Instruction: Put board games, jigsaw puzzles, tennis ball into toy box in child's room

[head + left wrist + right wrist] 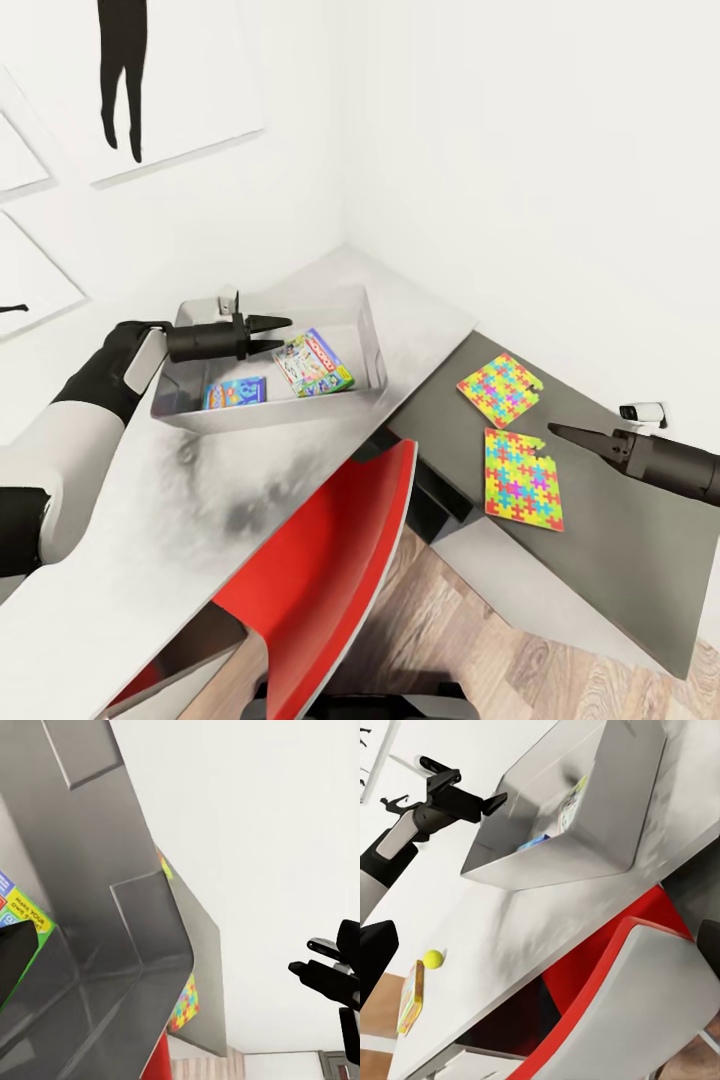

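The light grey toy box [372, 335] stands on the pale table. Inside it lie a white-green board game [313, 362] and a smaller blue box [235, 392]. My left gripper [284, 334] hovers open and empty over the box's left half. Two jigsaw puzzles [500, 388] [522, 478] lie flat on the darker table to the right. My right gripper [553, 431] hangs open and empty just right of them. In the right wrist view, the tennis ball [433, 958] rests on the pale table beside another flat game box [410, 996], with the toy box [585, 859] and left gripper [499, 799] beyond.
A red chair [330, 570] is tucked under the pale table's front edge. White walls with black silhouette pictures [125, 80] close the corner behind the tables. A small white device [643, 411] sits on my right arm. Wood floor [480, 650] lies below.
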### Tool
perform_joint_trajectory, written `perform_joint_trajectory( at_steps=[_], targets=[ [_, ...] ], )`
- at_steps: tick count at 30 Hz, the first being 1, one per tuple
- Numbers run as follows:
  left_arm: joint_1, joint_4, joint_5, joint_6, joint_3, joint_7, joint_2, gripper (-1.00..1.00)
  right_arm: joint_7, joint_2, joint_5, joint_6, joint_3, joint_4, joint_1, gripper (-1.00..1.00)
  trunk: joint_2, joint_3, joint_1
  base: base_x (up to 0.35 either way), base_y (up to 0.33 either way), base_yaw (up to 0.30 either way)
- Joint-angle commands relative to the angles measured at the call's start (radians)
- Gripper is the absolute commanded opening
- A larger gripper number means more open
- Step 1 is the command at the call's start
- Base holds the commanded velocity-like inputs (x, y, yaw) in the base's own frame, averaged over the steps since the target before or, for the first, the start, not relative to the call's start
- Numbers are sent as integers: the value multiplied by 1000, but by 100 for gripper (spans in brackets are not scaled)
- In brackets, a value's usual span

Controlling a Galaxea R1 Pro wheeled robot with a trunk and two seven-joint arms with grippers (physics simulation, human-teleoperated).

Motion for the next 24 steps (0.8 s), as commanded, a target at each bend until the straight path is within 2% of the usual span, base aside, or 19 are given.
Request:
perform_joint_trajectory(
  at_steps=[1,16,24],
  targets=[
    [1,-5,4,5,-4,0,0,100,5,-1,2,3,0,0,-1,100,-2,0,1,-7,0,0],
    [35,-68,0,9,-1,7,-8,100,7,-2,3,3,-1,0,-1,100,-2,24,1,-2,0,0],
    [40,-77,0,9,-1,28,-26,100,5,-1,3,3,0,0,-1,100,-2,37,1,0,0,0]
  ],
)
